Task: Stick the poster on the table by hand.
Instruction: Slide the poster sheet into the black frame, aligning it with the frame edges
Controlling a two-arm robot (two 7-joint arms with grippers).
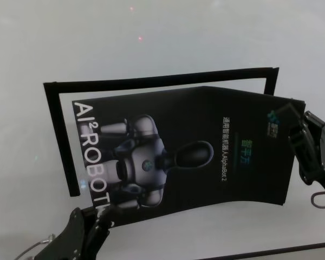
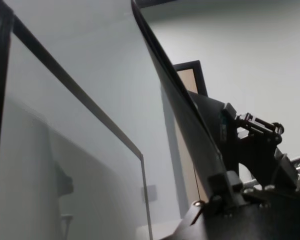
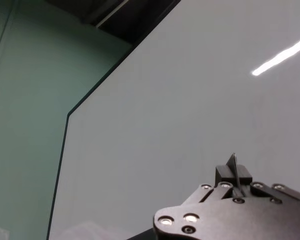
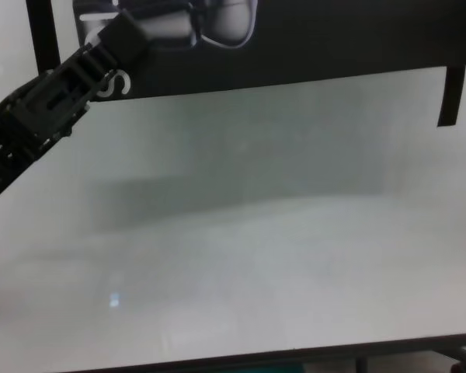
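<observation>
The poster is a glossy black sheet with a grey robot picture and white letters. It hangs bowed above the white table and casts a shadow on it in the chest view. My left gripper is shut on its near left corner, also seen from the chest. My right gripper is shut on its right edge. The left wrist view shows the poster edge-on, rising out of the left gripper. The right wrist view shows a thin sliver of poster between the jaws.
Narrow black strips lie on the table as an open frame: one along the far side, one down the left, one down the right. The table's dark front edge runs below.
</observation>
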